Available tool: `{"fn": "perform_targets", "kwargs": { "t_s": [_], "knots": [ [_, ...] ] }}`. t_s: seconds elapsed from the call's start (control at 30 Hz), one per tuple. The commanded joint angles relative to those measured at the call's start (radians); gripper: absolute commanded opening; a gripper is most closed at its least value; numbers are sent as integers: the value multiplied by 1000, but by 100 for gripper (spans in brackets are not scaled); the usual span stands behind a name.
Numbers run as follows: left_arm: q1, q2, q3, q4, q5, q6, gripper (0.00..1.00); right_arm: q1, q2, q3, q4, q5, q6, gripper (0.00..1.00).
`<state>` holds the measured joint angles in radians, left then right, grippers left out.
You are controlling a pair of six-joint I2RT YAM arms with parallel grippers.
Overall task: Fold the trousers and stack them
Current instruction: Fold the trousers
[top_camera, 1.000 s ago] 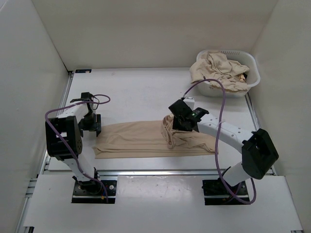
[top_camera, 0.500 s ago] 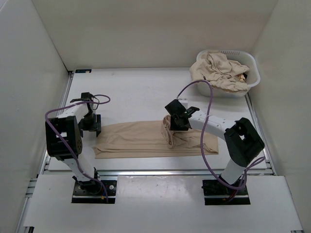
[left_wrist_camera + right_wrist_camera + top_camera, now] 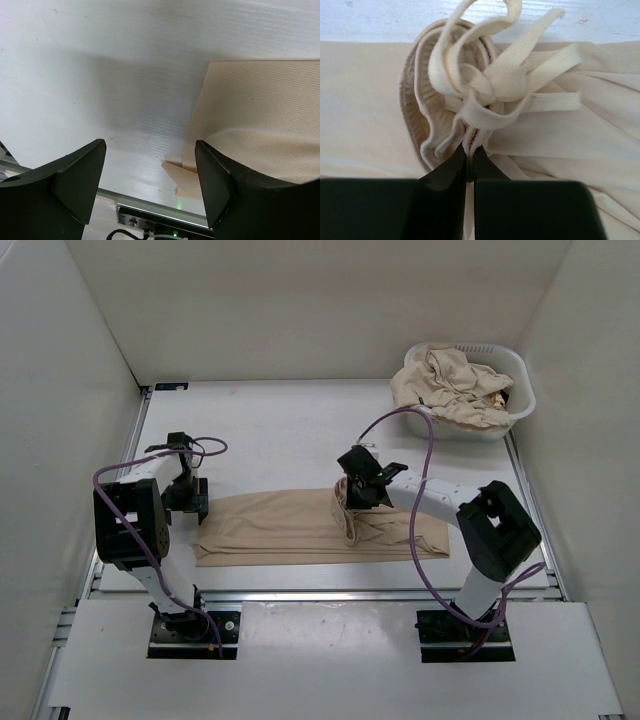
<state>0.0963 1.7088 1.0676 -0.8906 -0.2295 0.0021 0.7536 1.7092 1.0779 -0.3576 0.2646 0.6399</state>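
Observation:
A pair of beige trousers (image 3: 280, 527) lies flat across the near middle of the table, legs to the left, waist bunched at the middle. My right gripper (image 3: 352, 502) is shut on the trousers' waistband (image 3: 470, 142), beside the knotted drawstring (image 3: 487, 85), with the waist end folded back over the legs. My left gripper (image 3: 196, 502) is open and empty, just above the table at the leg ends. In the left wrist view the hem corner (image 3: 187, 175) lies between the two fingers, untouched. More beige trousers (image 3: 450, 385) fill the basket.
A white laundry basket (image 3: 519, 372) stands at the back right corner. White walls enclose the table on three sides. A metal rail (image 3: 320, 592) runs along the near table edge, close to the trousers' front edge.
My right gripper has come down and closed on the waistband, and its arm has folded in closer. My left gripper has barely moved.

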Motion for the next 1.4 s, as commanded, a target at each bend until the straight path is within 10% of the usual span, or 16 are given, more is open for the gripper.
{"fn": "perform_targets", "kwargs": {
  "t_s": [0.0, 0.47, 0.9, 1.1, 1.37],
  "knots": [
    [0, -49, -8, 2, -11, -2, 83, 29, -105, 0, -16, 37, -29, 0],
    [10, -49, -8, 2, 7, -2, 83, 285, -146, 82, -404, 116, -57, 0],
    [19, -49, 3, 2, -13, -2, 83, 360, 91, 329, -436, 1, -204, 0],
    [19, -49, 71, -19, -22, -2, 83, 394, 60, 331, -466, -7, -218, 52],
    [-27, -144, 279, -120, -22, -2, 83, 245, -389, -36, -518, 286, 176, 66]
  ]
}}
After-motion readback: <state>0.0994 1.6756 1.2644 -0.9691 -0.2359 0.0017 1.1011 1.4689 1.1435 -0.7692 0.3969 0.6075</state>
